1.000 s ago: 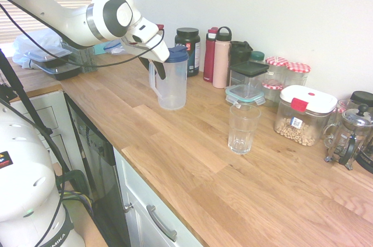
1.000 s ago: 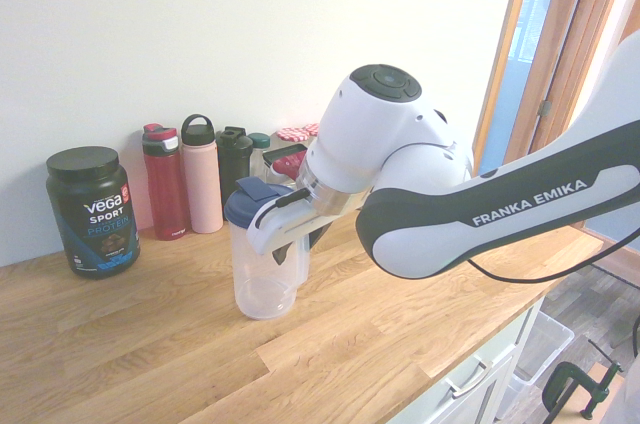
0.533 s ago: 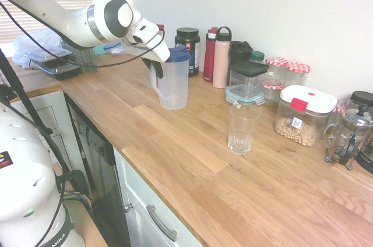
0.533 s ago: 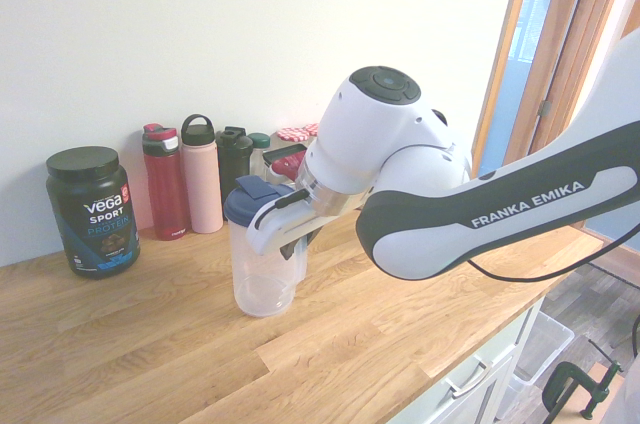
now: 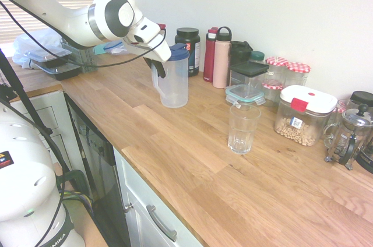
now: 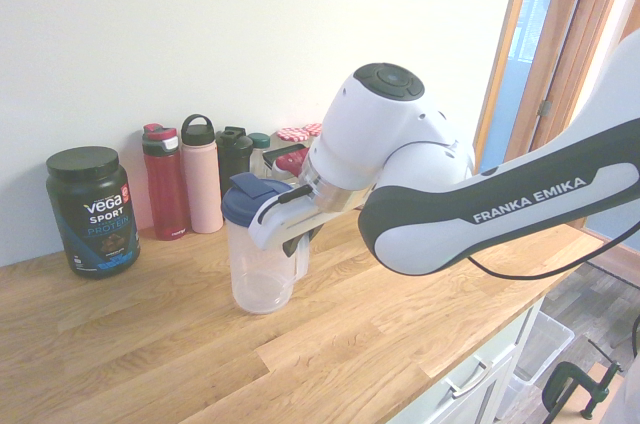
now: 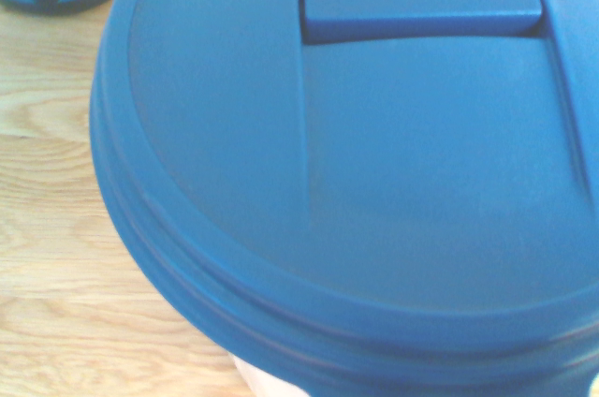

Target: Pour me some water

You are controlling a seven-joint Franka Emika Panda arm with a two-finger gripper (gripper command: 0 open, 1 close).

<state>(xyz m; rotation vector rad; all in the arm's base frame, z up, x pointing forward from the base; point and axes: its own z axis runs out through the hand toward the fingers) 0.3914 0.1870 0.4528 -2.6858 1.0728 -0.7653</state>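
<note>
Black tub (image 6: pixel 92 211) — "VEGA SPORT PROTEIN"; arm (image 6: pixel 520 206) — "FRANKA EMIKA".

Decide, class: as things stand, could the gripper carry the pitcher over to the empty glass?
Probably yes. The gripper is shut on the handle of the pitcher, and the bare stretch of worktop between it and the glass holds nothing; the bottles stand back by the wall.

Bare counter (image 5: pixel 175 136) btwn pitcher (image 5: pixel 173 87) & glass (image 5: pixel 243 128); bottles (image 5: pixel 220 57) crowd wall side
</note>
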